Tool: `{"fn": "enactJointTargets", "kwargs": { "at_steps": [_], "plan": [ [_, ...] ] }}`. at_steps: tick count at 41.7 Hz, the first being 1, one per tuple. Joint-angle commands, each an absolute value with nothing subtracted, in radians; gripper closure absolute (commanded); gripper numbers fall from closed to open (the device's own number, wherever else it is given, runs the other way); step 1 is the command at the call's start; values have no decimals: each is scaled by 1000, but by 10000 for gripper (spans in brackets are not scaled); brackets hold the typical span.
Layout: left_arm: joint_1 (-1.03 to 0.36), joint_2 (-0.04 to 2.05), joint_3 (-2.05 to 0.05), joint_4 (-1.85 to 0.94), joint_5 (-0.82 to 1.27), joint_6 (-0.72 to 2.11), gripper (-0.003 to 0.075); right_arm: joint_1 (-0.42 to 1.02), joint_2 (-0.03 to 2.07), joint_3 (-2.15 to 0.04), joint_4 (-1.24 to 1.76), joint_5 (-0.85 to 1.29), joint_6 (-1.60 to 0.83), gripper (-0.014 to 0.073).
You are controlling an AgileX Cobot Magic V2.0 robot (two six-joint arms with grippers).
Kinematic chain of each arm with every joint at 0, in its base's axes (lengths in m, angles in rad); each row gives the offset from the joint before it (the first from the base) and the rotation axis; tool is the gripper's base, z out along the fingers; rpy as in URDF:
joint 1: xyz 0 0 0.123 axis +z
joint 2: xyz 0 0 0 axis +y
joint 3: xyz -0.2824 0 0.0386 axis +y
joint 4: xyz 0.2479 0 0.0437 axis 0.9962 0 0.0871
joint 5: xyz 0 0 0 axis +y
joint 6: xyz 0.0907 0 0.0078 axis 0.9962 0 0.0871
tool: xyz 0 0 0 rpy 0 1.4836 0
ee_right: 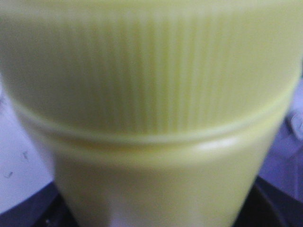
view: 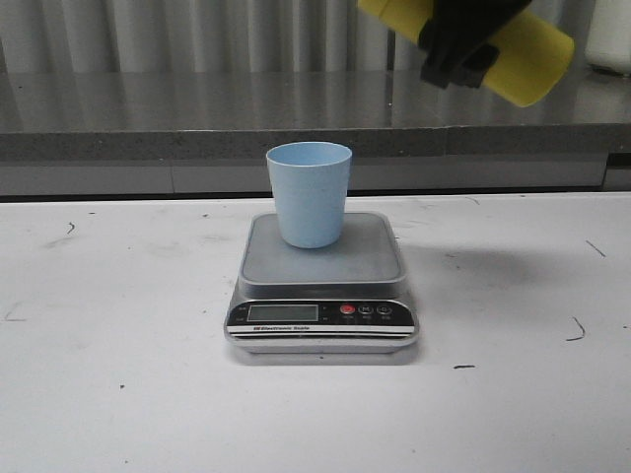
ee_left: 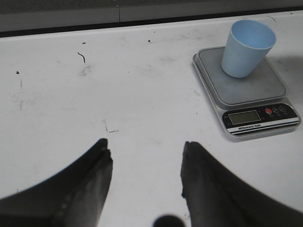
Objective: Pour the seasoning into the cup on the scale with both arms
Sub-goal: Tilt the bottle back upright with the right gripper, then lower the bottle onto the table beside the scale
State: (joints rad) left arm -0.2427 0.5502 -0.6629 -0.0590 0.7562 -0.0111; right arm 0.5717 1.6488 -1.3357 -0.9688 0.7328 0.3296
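The pale blue cup [view: 309, 194] stands upright on the scale's grey platform [view: 321, 254]. Both also show in the left wrist view, cup [ee_left: 247, 48] on scale [ee_left: 246, 92]. My right gripper [view: 463, 44] is shut on the yellow seasoning bottle [view: 523, 57], which is tipped almost on its side, high above and to the right of the cup. Its nozzle end is cut off by the top edge. The bottle [ee_right: 151, 113] fills the right wrist view. My left gripper [ee_left: 144, 163] is open and empty over bare table, left of the scale.
The white table [view: 118, 325] has a few dark scuff marks. A grey ledge [view: 197, 128] and a corrugated wall run along the back. The scale's black front panel carries an LCD and a red button [view: 347, 309].
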Motion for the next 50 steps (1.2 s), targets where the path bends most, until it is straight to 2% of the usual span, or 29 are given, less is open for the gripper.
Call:
{"fn": "enactJointTargets", "kwargs": {
  "at_steps": [1,12,24,37,50],
  "plan": [
    [-243,550,-690,-68,677,-9,388,530,1521,-1365,-922,664,382,233],
    [-243,550,-690,-68,677,-9,388,432,1353,-1215,-821,461,498,233],
    [-243,550,-690,-68,677,-9,388,241,1263,-877,-820,-100,609,233],
    [-243,550,-690,-68,677,-9,388,18,1385,-674,-742,-628,580,233],
    [-243,550,-690,-68,677,-9,388,-10,1613,-658,-613,-949,338,233]
  ]
}}
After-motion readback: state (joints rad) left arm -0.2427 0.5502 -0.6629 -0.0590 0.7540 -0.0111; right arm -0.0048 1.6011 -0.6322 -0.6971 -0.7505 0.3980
